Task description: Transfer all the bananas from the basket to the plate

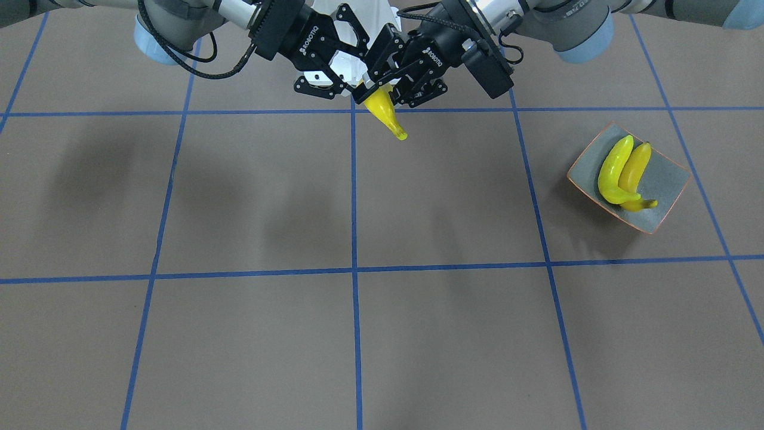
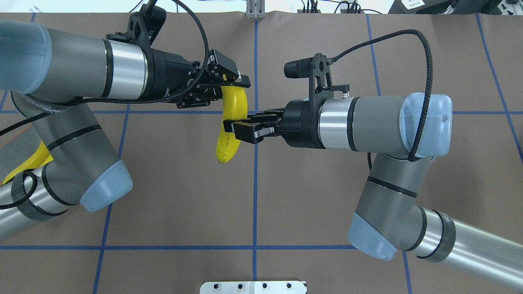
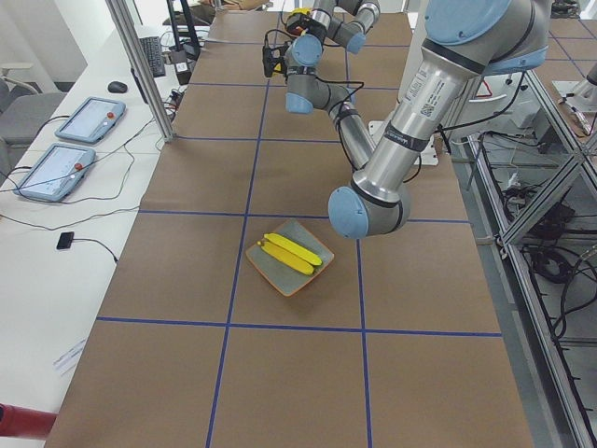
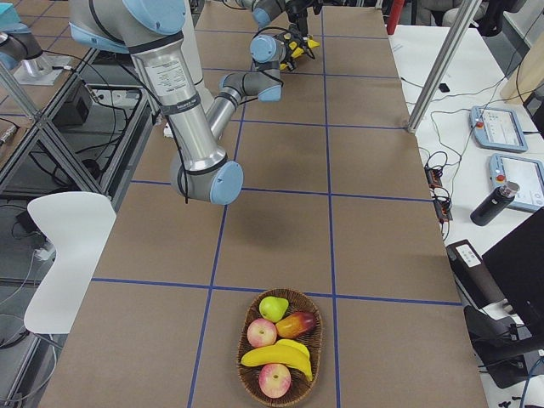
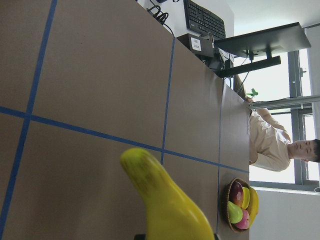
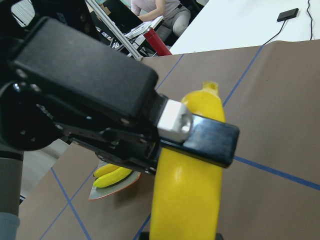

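A yellow banana [image 2: 226, 149] hangs above the table's middle, held from both sides. My left gripper [image 2: 233, 83] is shut on its stem end. My right gripper [image 2: 241, 130] is closed around its middle; in the right wrist view the left gripper's fingers [image 6: 200, 137] cross the banana [image 6: 187, 200]. The grey-green plate [image 1: 649, 180] lies on my left side with two bananas [image 1: 618, 167] in it. The wicker basket [image 4: 244, 343] stands at the table's far right end, with two bananas [image 4: 276, 357] inside.
The basket also holds apples, a pear [image 4: 272, 308] and a red-yellow fruit. In the overhead view my left arm covers most of the plate. The white robot base [image 2: 253, 287] is at the near edge. Side desks carry tablets [image 3: 89, 117]; a person [image 5: 272, 142] sits beyond the basket.
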Motion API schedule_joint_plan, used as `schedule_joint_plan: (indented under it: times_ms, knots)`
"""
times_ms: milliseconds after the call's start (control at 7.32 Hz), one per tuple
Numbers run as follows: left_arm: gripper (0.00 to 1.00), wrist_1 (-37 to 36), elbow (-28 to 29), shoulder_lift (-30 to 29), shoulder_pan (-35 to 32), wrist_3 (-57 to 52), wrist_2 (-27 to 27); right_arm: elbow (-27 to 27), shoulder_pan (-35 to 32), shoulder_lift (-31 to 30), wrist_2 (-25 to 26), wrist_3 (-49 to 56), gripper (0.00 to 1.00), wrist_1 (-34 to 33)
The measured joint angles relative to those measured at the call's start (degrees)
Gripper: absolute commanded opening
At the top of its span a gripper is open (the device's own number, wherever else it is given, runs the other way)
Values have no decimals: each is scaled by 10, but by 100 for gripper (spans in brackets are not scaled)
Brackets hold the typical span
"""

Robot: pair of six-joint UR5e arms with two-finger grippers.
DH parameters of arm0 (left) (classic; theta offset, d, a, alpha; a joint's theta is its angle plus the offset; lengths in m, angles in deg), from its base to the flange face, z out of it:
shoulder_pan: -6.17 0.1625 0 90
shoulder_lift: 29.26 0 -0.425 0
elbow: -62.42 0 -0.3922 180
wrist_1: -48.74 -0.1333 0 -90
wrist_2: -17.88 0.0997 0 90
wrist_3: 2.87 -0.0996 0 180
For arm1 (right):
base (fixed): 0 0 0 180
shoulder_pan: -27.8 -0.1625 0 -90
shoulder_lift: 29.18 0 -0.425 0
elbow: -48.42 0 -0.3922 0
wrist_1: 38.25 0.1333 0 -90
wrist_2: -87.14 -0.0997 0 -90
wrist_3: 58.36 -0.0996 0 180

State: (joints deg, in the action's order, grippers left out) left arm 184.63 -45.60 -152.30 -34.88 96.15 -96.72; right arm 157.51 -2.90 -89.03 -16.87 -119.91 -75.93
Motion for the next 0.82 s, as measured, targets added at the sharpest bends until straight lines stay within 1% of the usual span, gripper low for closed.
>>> schedule_joint_plan:
  times_ms: [273, 546, 819]
  knots:
    - [0, -1, 0, 2, 0, -1, 0, 5, -4, -1, -1, -42, 100, 1]
    - [0, -2, 0, 9, -1, -2, 1, 7, -20, -5, -3, -52, 100, -1]
    - [0, -4, -2, 37, -4, -4, -1, 4, -48, -27, -6, -53, 100, -9]
